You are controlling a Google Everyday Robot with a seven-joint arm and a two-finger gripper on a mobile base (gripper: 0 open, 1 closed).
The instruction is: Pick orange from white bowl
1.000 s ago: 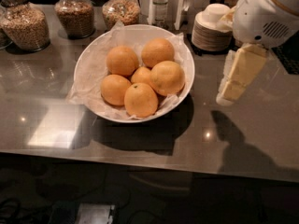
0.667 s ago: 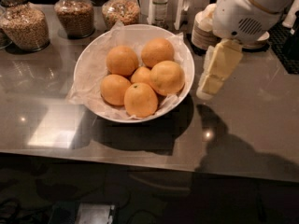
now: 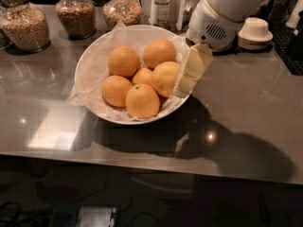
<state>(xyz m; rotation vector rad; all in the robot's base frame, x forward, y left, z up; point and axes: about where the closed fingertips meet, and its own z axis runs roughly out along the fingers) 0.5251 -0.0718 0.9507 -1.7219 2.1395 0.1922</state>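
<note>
Camera view, pale dimpled orange (image 3: 164,78) in white bowl (image 3: 89,60), gripper (image 3: 184,85) just beside it

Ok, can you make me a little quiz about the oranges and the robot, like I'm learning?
1. True or false: the end effector is at the right rim of the white bowl, beside the largest orange.
2. How many oranges lie in the bowl? A four, B six, C eight.
3. Fill in: behind the bowl stand glass ____ filled with grains.

Key: 1 true. 2 B. 3 jars.
</note>
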